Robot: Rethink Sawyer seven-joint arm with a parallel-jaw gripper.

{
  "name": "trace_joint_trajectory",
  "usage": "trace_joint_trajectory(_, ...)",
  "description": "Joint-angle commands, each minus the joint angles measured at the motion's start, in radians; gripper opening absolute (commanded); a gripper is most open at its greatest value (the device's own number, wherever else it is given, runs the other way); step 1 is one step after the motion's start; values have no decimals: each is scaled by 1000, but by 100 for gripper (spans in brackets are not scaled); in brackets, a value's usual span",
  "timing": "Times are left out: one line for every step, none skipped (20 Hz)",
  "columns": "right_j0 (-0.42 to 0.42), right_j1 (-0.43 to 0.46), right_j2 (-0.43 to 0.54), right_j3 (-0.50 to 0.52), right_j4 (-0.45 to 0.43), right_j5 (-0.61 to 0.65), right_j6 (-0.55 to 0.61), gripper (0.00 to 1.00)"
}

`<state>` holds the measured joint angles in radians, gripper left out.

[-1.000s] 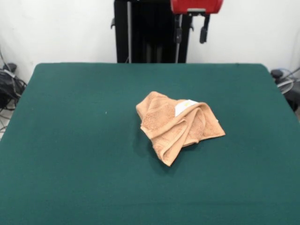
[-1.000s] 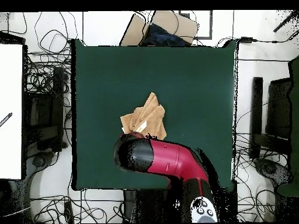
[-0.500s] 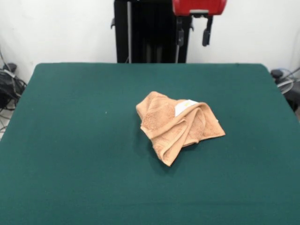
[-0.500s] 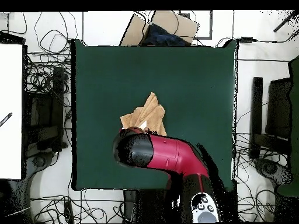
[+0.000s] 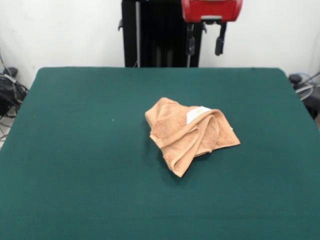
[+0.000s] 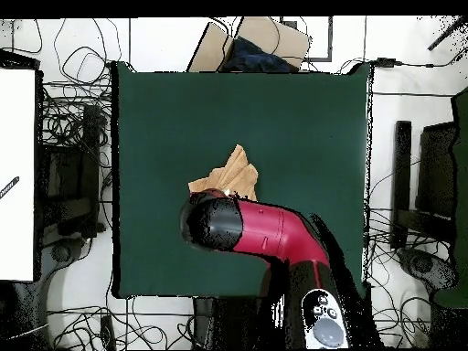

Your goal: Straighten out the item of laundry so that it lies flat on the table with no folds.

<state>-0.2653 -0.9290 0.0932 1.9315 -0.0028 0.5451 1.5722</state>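
Overhead, the gripper hangs high, its 2 fingers apart and empty — the crumpled towel lies below, toward the table's middle.

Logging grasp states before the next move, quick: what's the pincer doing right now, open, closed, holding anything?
Pincer: open, holding nothing, raised well above the table; the crumpled peach towel lies untouched.

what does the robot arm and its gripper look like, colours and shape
The arm is a thick, rounded tube in glossy red, ending in a bulbous black joint, with a grey-white base showing dark round marks. The gripper has a red housing with a light plate underneath and two slim black fingers hanging down.
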Motion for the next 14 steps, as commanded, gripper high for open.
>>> trace_joint_trajectory(-18,63,108,-91,-70,116,-59,100)
trace_joint_trajectory(-17,67,108,-101,-72,123,-61,100)
trace_joint_trajectory(-16,70,109,-111,-74,128,-63,100)
trace_joint_trajectory(-16,73,111,-119,-75,134,-63,100)
trace_joint_trajectory(-17,76,112,-128,-76,140,-64,100)
trace_joint_trajectory(-17,80,113,-134,-77,145,-63,100)
trace_joint_trajectory(-18,84,114,-141,-79,149,-61,100)
trace_joint_trajectory(-19,91,115,-149,-81,152,-61,100)
trace_joint_trajectory(-18,97,112,-158,-84,156,-57,100)
trace_joint_trajectory(-17,103,109,-167,-88,160,-54,100)
trace_joint_trajectory(-16,107,106,-173,-89,165,-51,100)
trace_joint_trajectory(-14,108,101,-177,-91,170,-45,100)
trace_joint_trajectory(-14,100,98,-168,-91,168,-42,100)
trace_joint_trajectory(-12,98,94,-170,-91,172,-39,100)
